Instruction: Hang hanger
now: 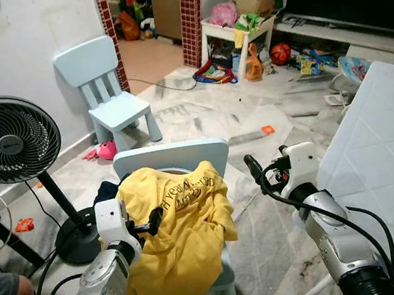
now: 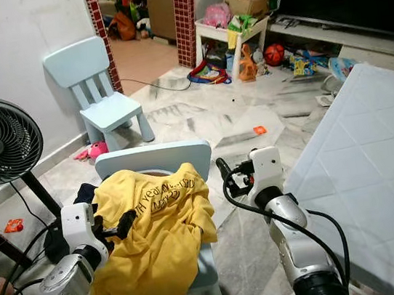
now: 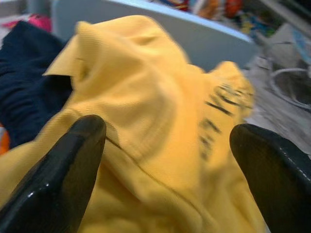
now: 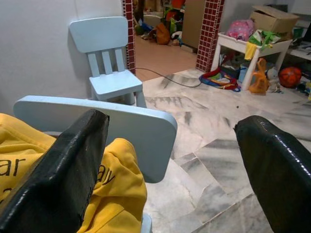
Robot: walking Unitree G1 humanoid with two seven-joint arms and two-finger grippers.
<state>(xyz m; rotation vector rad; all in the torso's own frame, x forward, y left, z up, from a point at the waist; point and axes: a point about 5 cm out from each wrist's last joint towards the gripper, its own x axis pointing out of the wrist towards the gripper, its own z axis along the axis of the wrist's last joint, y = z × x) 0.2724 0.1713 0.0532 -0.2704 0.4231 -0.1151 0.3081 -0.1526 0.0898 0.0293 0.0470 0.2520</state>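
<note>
You had the left gripper [image 1: 151, 221] up against the yellow shirt [image 1: 183, 230], fingers spread apart with the cloth between and just ahead of them — not pinching it. That shirt lay heaped on the seat of the near pale-blue chair [image 1: 176, 155], hanging down its front with the printed black lettering running across the top fold; its long axis ran from near the chair's backrest down toward the floor. A dark blue garment [image 3: 26, 87] sat bunched beside the shirt, on the robot's left. No hanger could be made out under the cloth. Your right gripper [image 1: 253, 167] was held in the air just to the right of the chair, fingers wide apart and holding nothing, pointing toward the second small chair [image 1: 108, 90] against the wall — well apart from the fan [image 1: 7, 141].
</note>
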